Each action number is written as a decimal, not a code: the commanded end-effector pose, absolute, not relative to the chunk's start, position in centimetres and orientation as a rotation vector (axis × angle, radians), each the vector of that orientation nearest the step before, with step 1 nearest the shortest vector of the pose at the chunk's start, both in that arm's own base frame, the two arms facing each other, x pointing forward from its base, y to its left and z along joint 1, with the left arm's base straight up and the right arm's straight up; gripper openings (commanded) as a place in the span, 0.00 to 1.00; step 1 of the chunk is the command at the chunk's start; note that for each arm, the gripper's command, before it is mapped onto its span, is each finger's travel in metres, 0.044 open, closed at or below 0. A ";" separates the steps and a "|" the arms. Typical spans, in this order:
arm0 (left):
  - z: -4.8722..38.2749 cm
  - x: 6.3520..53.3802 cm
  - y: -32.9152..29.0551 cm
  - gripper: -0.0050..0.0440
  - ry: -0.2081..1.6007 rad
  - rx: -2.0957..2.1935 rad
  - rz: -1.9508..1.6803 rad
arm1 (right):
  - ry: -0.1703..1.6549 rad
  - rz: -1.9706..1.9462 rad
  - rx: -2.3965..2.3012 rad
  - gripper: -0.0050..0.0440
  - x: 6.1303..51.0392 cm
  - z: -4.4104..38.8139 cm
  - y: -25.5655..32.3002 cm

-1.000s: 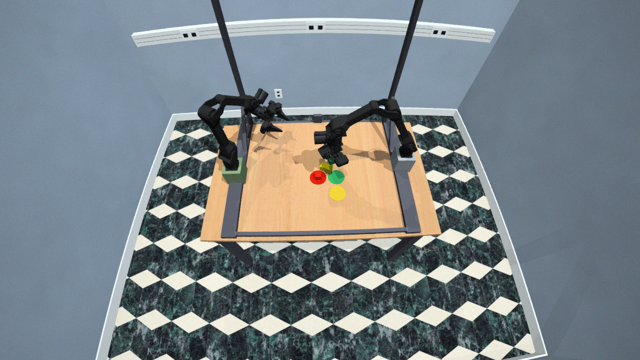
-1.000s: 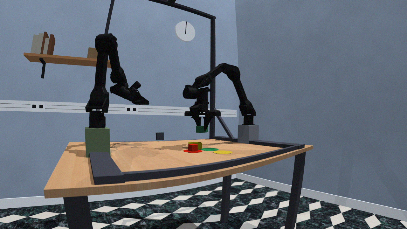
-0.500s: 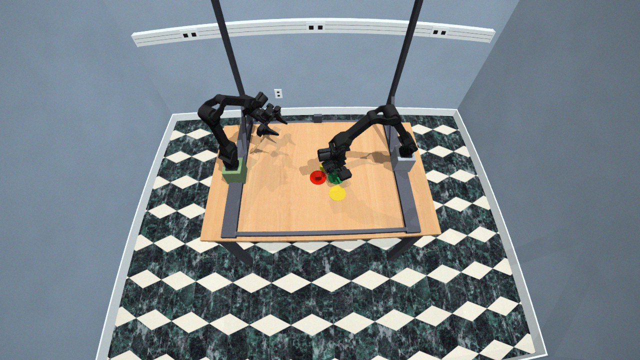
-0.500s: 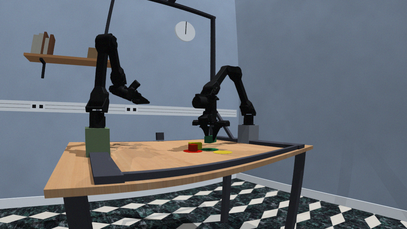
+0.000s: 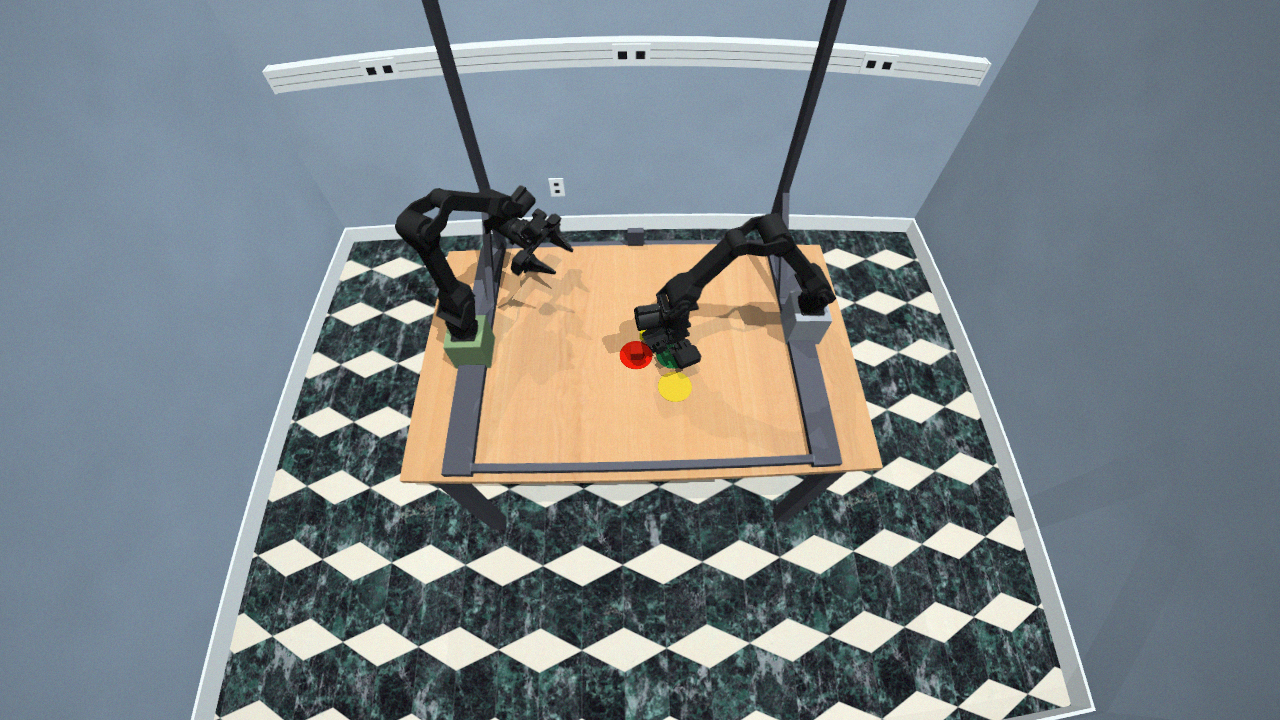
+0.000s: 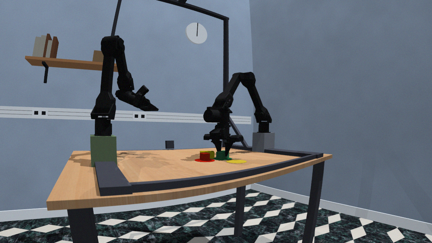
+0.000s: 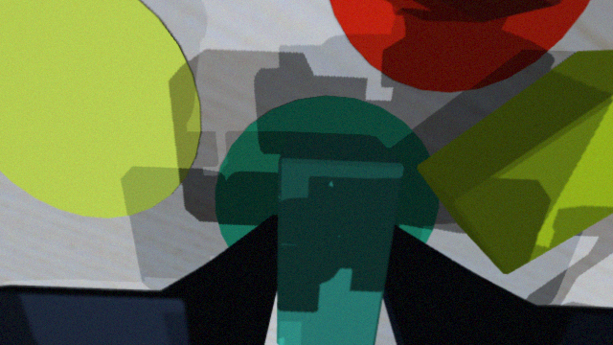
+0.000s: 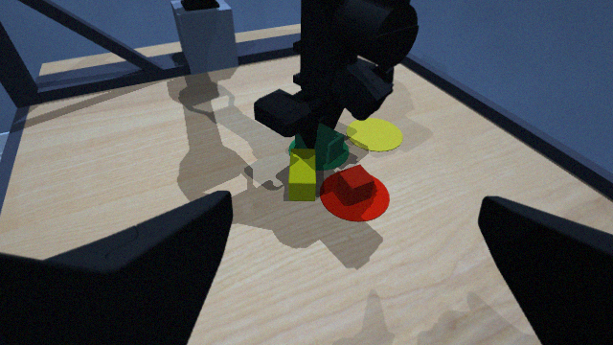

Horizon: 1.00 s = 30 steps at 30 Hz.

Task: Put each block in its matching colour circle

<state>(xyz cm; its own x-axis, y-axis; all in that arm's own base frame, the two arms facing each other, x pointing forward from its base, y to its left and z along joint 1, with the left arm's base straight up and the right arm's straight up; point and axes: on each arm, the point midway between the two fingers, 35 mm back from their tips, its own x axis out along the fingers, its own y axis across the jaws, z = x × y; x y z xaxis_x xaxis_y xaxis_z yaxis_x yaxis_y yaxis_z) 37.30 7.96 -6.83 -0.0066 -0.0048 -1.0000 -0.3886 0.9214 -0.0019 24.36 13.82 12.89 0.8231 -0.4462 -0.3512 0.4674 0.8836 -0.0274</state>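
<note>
From my overhead feed, picture left to right, the right gripper (image 5: 563,260) (image 6: 156,109) (image 8: 354,206) hangs above the far-left corner area of the table (image 5: 572,420) (image 6: 151,169) (image 7: 48,249) (image 8: 259,287), its fingers spread with nothing between them.

Near the surface's centre, well in from all four edges, I see the red block (image 5: 636,353) (image 6: 204,156) (image 8: 355,184) standing inside the red circle (image 5: 626,362) (image 6: 197,160) (image 7: 431,48) (image 8: 378,206). Just beside it, toward the far edge, the yellow block (image 5: 640,337) (image 6: 211,154) (image 7: 527,192) (image 8: 303,172) lies outside its own colour; its long axis runs diagonally in my left wrist feed, lower left to upper right.

Next comes the left gripper (image 5: 669,349) (image 6: 222,152) (image 7: 328,228) (image 8: 318,143), pointing straight down and pinching the green block (image 6: 221,155) (image 7: 340,192) (image 8: 330,144) by its sides, low at the green circle (image 5: 665,363) (image 6: 230,158) (image 7: 330,115) (image 8: 344,160). That block's long axis runs up and down my left wrist feed, between the fingers; I can't tell whether it is wholly inside. The yellow circle (image 5: 674,387) (image 6: 236,161) (image 7: 96,120) (image 8: 374,135) lies nearer the near edge, holding no block.

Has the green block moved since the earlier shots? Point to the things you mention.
Yes: in the exterior view, the green block (image 6: 222,155) (image 7: 335,230) (image 8: 329,144) has come down onto the green circle (image 6: 230,158) (image 7: 330,112) (image 8: 344,156).
</note>
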 end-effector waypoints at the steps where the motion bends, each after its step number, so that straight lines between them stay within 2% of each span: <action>1: -6.8 37.7 8.2 0.35 1.538 -0.313 0.311 | 0.353 -0.482 0.087 0.92 24.6 13.4 14.2; 4: -6.4 38.0 8.3 0.35 1.524 -0.312 0.310 | 0.353 -0.483 0.082 0.92 24.5 13.4 14.0; 7: -6.0 38.2 8.3 0.50 1.516 -0.312 0.311 | 0.353 -0.483 0.082 0.92 24.5 13.4 14.0; 9: -6.0 38.2 8.3 0.52 1.516 -0.312 0.311 | 0.353 -0.483 0.082 0.92 24.5 13.4 14.0; 12: -4.4 38.7 8.4 0.64 1.492 -0.310 0.309 | 0.353 -0.483 0.082 0.92 24.5 13.4 14.0; 17: -0.5 38.5 8.4 0.64 1.492 -0.310 0.309 | 0.353 -0.483 0.082 0.92 24.5 13.4 14.0; 23: 1.4 38.8 7.9 0.64 1.486 -0.307 0.279 | 0.353 -0.483 0.082 0.92 24.5 13.4 14.0; 30: 0.2 41.7 4.1 0.64 1.448 -0.225 -0.037 | 0.353 -0.483 0.082 0.92 24.5 13.4 14.0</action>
